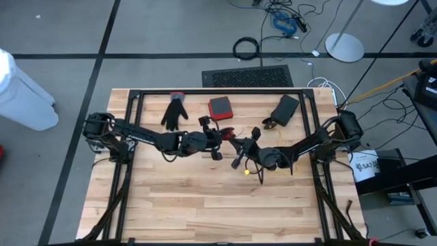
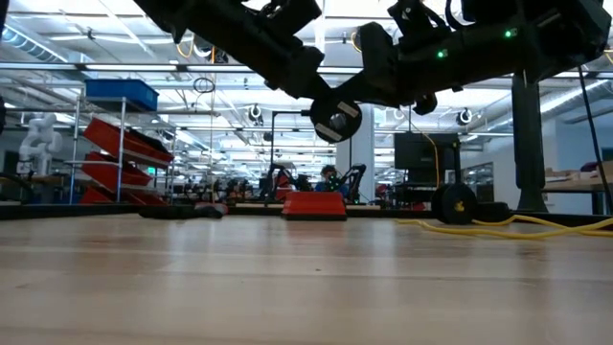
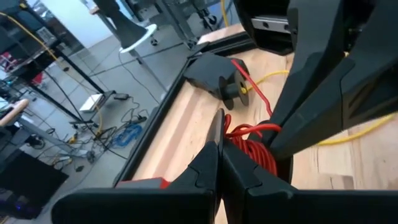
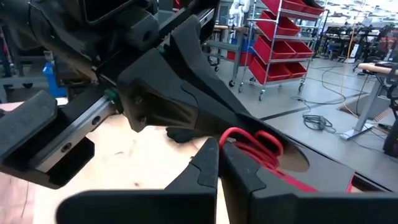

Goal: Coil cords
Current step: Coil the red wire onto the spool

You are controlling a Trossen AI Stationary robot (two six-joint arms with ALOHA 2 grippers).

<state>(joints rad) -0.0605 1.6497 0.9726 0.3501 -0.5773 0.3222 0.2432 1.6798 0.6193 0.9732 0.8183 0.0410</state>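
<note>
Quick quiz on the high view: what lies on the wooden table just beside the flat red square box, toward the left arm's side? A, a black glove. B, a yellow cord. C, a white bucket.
A: the black glove lies beside the flat red square box.

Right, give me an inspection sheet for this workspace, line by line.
Surface: wooden table, front part bare.
Job's things: red cord bunched mid-table; yellow cord beside the right arm.
Clutter: black glove, red box, black case along the far edge.
Claws: left claw shut over the red cord; right claw shut close by.
Cables: loose cables on the floor.
Surroundings: red-binned shelving behind.
</note>
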